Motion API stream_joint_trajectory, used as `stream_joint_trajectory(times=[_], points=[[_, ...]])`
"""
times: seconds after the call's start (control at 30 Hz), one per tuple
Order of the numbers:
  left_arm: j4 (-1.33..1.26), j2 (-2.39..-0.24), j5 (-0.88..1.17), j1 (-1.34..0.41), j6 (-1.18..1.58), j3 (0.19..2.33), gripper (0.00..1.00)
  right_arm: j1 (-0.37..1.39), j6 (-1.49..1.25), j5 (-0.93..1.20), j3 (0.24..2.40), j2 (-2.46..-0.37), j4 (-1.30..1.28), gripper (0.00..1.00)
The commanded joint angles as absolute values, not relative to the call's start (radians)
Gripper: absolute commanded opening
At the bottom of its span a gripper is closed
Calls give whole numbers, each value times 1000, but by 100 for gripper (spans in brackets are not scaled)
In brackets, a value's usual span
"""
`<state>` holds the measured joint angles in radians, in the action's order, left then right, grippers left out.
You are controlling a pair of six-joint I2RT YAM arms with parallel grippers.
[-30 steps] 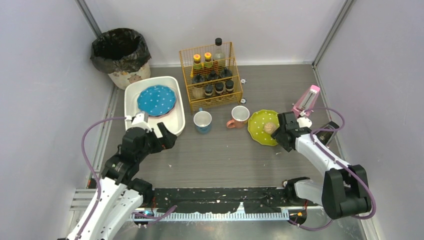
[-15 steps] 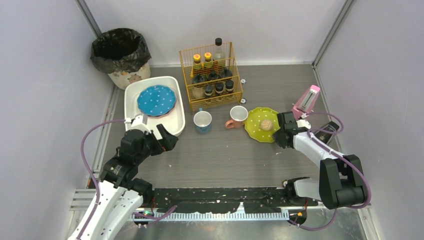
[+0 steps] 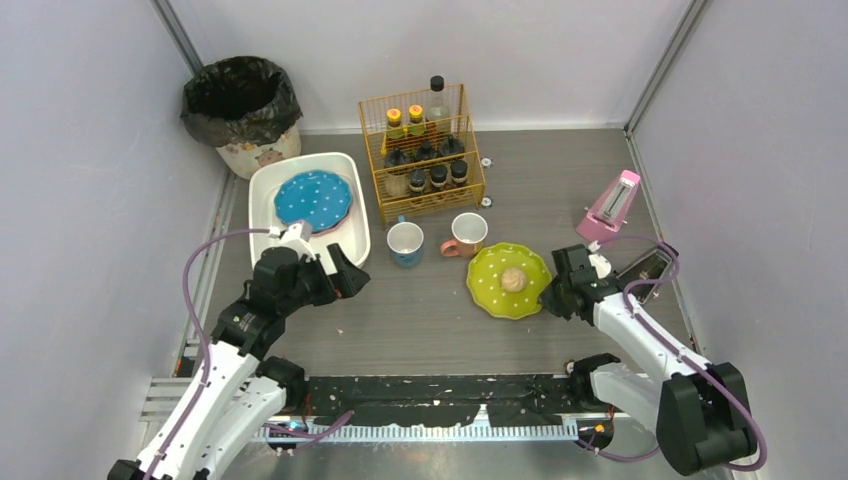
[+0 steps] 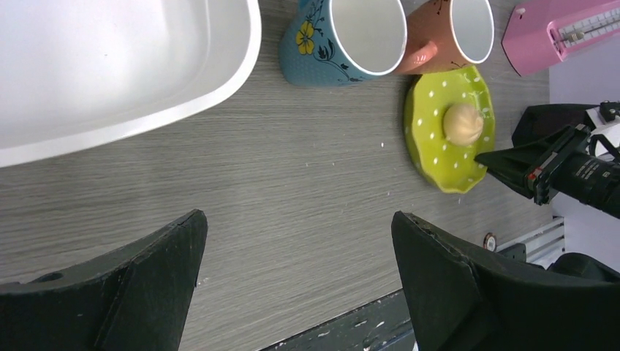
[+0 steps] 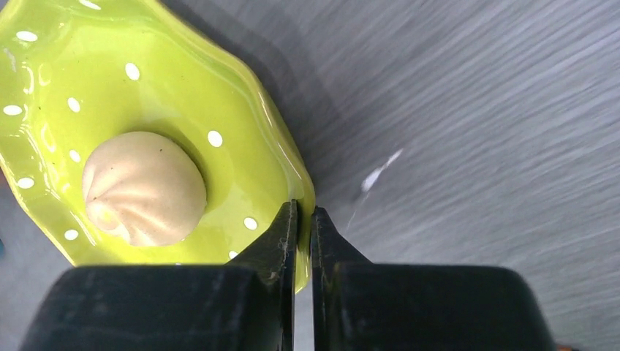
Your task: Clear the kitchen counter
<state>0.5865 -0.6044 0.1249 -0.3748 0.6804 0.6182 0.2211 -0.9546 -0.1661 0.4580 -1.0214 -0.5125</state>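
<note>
The grey wood-grain surface (image 3: 420, 320) spreads between lilac walls, with a wire rack (image 3: 424, 150) of bottles at its back; the bottles are too crowded to count. Far left of the rack stands one bin (image 3: 240, 100) lined in black. Just left of the rack sits one white tub (image 3: 262, 195) holding a blue plate (image 3: 313, 200). Front-left of the rack, the left tool (image 4: 298, 223) hangs released, jaws wide, beside the tub's near corner. Two mugs, one blue (image 3: 405, 243) and one pink (image 3: 467, 235), stand just in front of the rack, between it and a second plate, green (image 3: 490, 290), carrying one bun (image 3: 513, 279). The right tool (image 5: 298, 219) is clenched on that plate's rim. Well right of the rack stands one pink wedge-shaped device (image 3: 610, 205).
</note>
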Motion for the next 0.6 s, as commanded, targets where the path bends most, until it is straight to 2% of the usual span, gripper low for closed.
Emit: stream_joint_trajectory(times=[0.0,0.23,0.57], points=[[502,-639,183,-395,701,613,98,339,-838,-97,475,-990,-704,5],[421,-674,203,-460,759,547,97,592,-852,-14,453,-986,-629,5],[212,-744,227,-538,913,401,96,632,-807,230,400,-989,-128,6]])
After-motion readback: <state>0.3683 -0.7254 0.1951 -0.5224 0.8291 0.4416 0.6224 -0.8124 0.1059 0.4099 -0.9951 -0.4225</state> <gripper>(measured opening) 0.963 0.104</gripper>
